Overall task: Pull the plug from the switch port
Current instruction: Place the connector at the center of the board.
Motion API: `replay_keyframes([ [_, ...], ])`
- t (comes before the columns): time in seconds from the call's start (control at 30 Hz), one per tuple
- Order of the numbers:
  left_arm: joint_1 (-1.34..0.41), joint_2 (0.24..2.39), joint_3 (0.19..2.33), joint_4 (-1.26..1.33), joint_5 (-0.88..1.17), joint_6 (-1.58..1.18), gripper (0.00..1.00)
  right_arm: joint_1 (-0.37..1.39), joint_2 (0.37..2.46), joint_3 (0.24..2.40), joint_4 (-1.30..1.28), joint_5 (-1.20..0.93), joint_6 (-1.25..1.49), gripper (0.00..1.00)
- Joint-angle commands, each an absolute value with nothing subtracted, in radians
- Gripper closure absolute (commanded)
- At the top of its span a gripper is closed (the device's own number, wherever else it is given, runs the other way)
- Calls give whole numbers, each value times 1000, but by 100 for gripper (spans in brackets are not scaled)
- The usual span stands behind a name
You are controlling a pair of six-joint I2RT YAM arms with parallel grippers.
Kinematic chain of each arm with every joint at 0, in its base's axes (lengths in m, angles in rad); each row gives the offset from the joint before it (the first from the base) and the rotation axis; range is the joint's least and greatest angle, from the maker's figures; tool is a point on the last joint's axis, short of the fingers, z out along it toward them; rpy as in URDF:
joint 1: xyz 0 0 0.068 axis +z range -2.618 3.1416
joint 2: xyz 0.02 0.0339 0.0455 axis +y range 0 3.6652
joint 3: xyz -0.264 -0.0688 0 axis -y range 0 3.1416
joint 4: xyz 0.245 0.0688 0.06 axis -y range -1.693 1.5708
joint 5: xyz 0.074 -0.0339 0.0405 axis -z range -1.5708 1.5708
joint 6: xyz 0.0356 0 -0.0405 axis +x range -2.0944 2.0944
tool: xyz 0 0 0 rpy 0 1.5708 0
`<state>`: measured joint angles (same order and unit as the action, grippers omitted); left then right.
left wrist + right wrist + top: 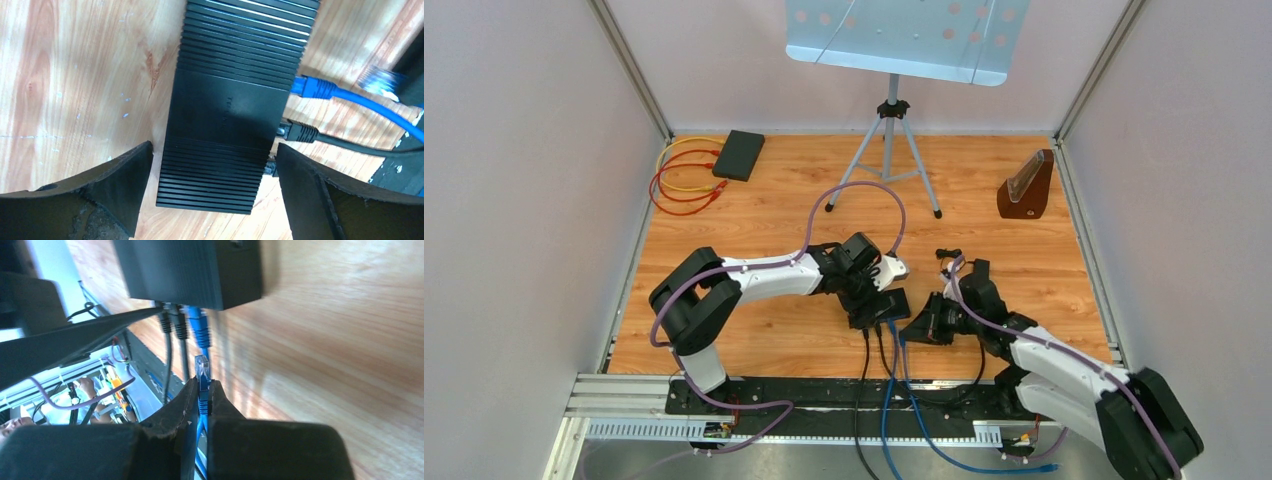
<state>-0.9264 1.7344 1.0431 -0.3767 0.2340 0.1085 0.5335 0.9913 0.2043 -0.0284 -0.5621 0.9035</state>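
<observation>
Wooden table (1024, 200) | right hand (201, 390) clamps blue plug (201, 367) near switch (190, 270) | left hand (212, 150) agape

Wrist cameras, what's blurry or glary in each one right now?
Left wrist: switch sharp, with glare streaks on its far ribs; loose plug blurred. Right wrist: plug fairly sharp; switch and table soft; overexposed at left.

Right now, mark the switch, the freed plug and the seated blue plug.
switch (230, 110), left wrist view, top panel.
freed plug (201, 369), right wrist view, clear tip.
seated blue plug (313, 87), left wrist view, boot.
</observation>
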Motion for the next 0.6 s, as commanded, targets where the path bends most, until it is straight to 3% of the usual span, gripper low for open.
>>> replay_keyframes([
  [0.0,-920,1690,1019,-336,240,38,1,534,774,249,12,-558,904,100],
  [0.27,-920,1422,949,-140,138,-171,0,534,482,309,80,-455,906,100],
  [0.57,-918,1126,836,-100,-63,-289,0,585,575,391,472,-428,973,100],
])
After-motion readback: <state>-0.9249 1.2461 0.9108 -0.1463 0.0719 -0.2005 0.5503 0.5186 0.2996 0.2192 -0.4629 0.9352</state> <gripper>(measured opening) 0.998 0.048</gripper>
